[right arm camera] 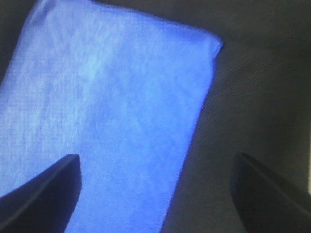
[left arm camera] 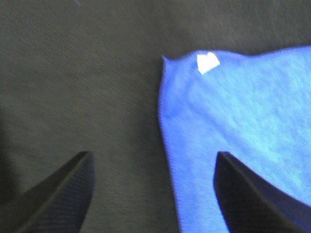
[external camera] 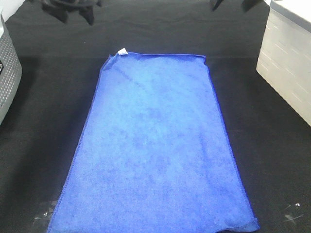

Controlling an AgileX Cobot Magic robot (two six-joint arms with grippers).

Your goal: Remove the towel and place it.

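Note:
The towel [external camera: 155,145] is bright blue and lies spread flat on the black table cloth [external camera: 43,121], its long side running from the far end to the near edge. A small white tag [external camera: 122,51] marks its far left corner. In the left wrist view my left gripper [left arm camera: 153,160] is open above that corner, one finger over the cloth and the other over the towel [left arm camera: 243,121], with the tag [left arm camera: 207,62] ahead of it. My right gripper [right arm camera: 156,159] is open above the far right corner of the towel [right arm camera: 107,107]. Neither gripper holds anything.
A grey perforated container [external camera: 7,73] stands at the left edge of the table. A white box [external camera: 286,63] stands at the right. Dark parts of the arms [external camera: 73,9] show along the far edge.

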